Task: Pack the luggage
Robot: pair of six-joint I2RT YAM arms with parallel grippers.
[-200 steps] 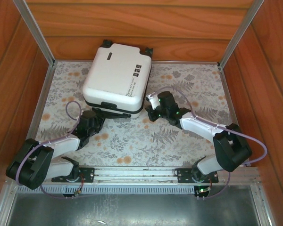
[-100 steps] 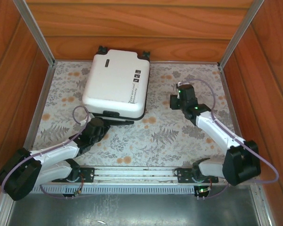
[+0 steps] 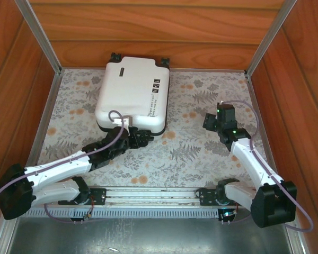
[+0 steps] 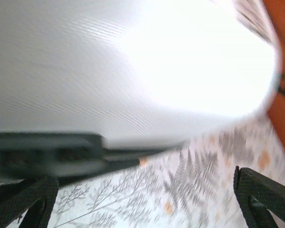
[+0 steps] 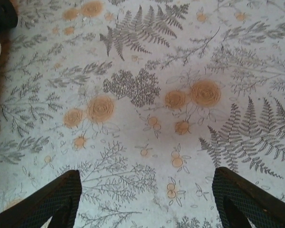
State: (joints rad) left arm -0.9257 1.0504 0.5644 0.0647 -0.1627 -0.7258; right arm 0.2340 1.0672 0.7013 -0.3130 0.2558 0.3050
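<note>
My left pincer [image 4: 143, 197] gapes wide just beside the near edge of the luggage [image 3: 132, 95]; my right pincer [image 5: 147, 199] gapes too, over bare bench [image 3: 201, 153]. The luggage lies flat and shut, just left of centre by the back wall [image 3: 159, 53]. I judge its shell stiff and slick, so I'd grip the near rim, not the top

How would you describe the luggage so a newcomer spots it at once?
Start at the floral-patterned table walled in by wood panels. At its far edge, left of centre, lies the luggage, closed and flat. It is the one white hard shell there, with rounded corners, black wheels and small black label marks.
</note>
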